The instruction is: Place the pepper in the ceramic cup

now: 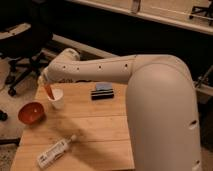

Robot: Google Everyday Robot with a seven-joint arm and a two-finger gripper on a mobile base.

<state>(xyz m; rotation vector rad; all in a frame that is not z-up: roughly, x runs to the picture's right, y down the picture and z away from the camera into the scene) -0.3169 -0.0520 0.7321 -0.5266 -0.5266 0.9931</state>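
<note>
The pepper (pixel 49 92) is a slim orange-red stick held tip-down just above the rim of the white ceramic cup (pixel 56 99), which stands on the wooden table (pixel 100 125) near its far left side. My gripper (pixel 45 82) is at the end of the white arm (pixel 100 70), directly above the cup, shut on the pepper's upper end. The gripper is mostly hidden behind the arm.
An orange-red bowl (pixel 31 113) sits left of the cup. A white bottle (pixel 54 151) lies on its side near the front left. A dark block with a blue top (pixel 102 91) lies at the back middle. Office chairs (pixel 20 40) stand to the far left.
</note>
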